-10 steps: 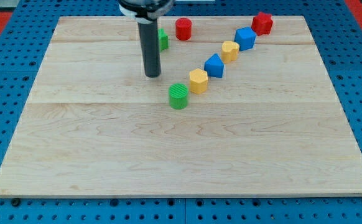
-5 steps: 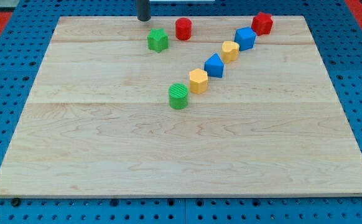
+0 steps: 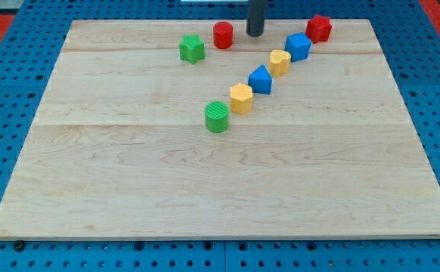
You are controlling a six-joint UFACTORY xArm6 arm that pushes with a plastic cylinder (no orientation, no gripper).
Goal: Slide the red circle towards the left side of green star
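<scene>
The red circle [image 3: 222,35] stands near the view's top, just right of the green star [image 3: 192,48]. My tip [image 3: 255,34] is at the board's top edge, a short way to the right of the red circle and not touching it. The rod runs up out of the view.
A diagonal line of blocks runs from a green cylinder [image 3: 217,116] up through a yellow hexagon [image 3: 241,98], a blue block [image 3: 261,78], a yellow block [image 3: 280,62] and a blue block [image 3: 298,47] to a red block [image 3: 319,28]. The wooden board [image 3: 129,166] lies on a blue pegboard.
My tip went from the board's middle-left up to the top edge, then right, from left of the green star to right of the red circle. No block has moved.
</scene>
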